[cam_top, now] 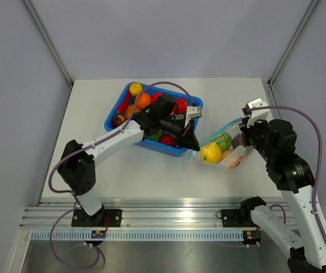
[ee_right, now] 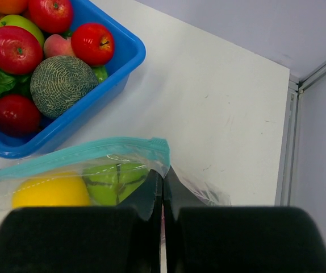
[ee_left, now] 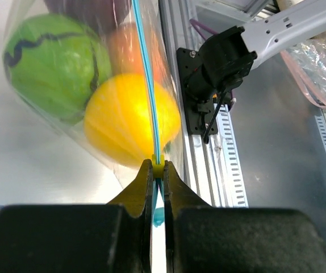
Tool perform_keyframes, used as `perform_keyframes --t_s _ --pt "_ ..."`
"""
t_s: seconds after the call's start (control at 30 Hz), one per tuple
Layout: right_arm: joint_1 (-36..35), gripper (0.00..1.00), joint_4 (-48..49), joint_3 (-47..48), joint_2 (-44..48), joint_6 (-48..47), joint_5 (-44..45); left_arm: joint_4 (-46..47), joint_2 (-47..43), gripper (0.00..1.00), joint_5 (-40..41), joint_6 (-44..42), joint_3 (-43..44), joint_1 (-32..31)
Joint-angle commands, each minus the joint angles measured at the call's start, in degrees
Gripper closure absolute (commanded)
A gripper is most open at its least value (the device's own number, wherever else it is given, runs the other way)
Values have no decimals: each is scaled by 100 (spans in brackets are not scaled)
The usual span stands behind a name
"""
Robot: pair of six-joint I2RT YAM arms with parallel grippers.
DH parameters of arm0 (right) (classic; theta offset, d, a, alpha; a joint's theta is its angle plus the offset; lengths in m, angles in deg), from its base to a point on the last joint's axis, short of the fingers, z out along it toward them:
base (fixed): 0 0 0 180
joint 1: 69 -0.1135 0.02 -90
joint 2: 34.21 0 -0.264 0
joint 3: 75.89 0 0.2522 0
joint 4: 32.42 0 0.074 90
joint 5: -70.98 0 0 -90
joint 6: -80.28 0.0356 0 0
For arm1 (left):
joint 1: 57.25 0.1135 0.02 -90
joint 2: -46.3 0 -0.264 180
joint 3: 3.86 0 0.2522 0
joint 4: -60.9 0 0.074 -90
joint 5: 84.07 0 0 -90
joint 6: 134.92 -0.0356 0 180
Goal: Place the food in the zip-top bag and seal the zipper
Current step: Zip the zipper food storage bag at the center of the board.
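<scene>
Sealing stage of the bagging task. The zip-top bag [cam_top: 225, 149] sits over the desk [cam_top: 140, 176] just right of the blue bin [ee_right: 89, 108], stretched between the two arms. Whether it rests on the surface or hangs just above it cannot be told.

The left pincer [ee_left: 158, 169] is pinched nearly flat on the zipper [ee_right: 78, 151] at the bag end nearest the bin, with only the strip between its tips. The right pincer [ee_right: 163, 177] is likewise closed tight, on the plastic at the opposite corner, just below the end of the strip.

Food [cam_top: 211, 152] is already inside. A yellow fruit [ee_left: 132, 122] and a green striped melon [ee_left: 55, 62] show clearly through the film, with an orange piece and a purple piece behind them. Many more pieces, including red apples and a netted melon [ee_right: 61, 85], lie in the bin.

Loading therefore looks partly done, and the step in hand is judged to be closing the mouth. In both wrist views the strip reads as a single thin band. Whether it is pressed shut along its whole length cannot be told, so the seal is best counted as unfinished.

The bag's long axis follows the zipper. In the overhead view it runs diagonally from the bin's near corner up and right towards the right arm's wrist. The mouth edge faces the far side of the desk, and the bulging contents sag towards the arm bases.
</scene>
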Motion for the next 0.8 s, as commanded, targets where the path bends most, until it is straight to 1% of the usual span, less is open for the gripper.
perform_keyframes --t_s 0.0,0.03,0.07,0.13,0.17,0.27,0.4,0.6,0.7,0.77 --pt "58 100 1014 405 45 -144 846 -501 -434 100 407 40 -494 81" --pt "58 100 1023 423 54 -117 829 -405 -539 100 460 259 -635 142" --pt "49 100 997 423 36 -74 759 -143 -757 100 435 278 -967 168" --pt "49 100 953 414 10 -47 714 26 -1013 100 539 542 -1224 204" --pt "58 100 927 406 -25 5 714 44 -1206 100 696 542 -1390 204" --pt "58 100 979 353 -69 154 671 -96 -1418 100 803 525 -1584 230" --pt "58 100 988 335 -139 234 626 -149 -1576 100 891 489 -1927 265" --pt "49 100 900 344 -219 243 758 -44 -1638 100 874 709 -2077 292" --pt "58 100 856 309 -192 348 811 412 -1779 100 786 1016 -2358 292" --pt "58 100 865 291 -245 550 811 588 -1744 100 838 1122 -2342 292"
